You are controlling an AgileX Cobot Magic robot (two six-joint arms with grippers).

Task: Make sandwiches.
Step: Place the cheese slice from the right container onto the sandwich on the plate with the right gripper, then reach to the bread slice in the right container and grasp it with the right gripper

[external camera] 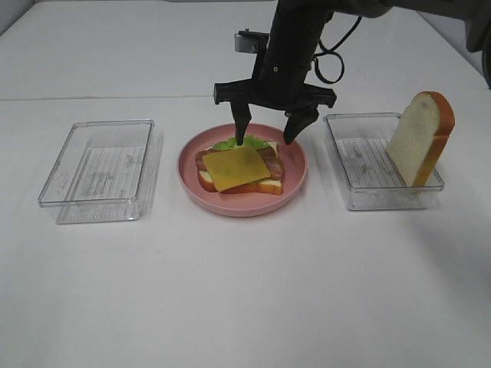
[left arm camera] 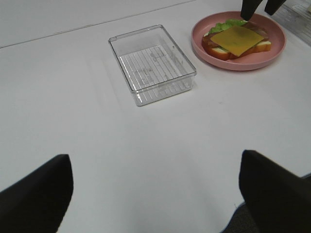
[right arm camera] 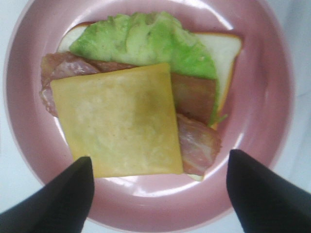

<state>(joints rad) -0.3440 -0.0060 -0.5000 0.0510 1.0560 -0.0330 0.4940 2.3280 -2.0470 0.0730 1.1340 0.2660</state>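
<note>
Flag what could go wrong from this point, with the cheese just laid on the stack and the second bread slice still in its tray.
1. The right gripper hangs open right over the cheese; a sideways exit could drag it off the meat.
2. The cheese sits skewed, overhanging the bottom bread, so the top slice may rest unevenly.
3. The remaining bread slice leans upright on the right tray rim; a poor grasp could topple it.

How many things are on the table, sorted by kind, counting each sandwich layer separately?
Clear trays: 2, left tray and right tray
Pink plate: 1
Bread slices: 2, bottom slice and spare slice
Lettuce: 1
Meat layer: 1
Cheese square: 1
Total: 8
</note>
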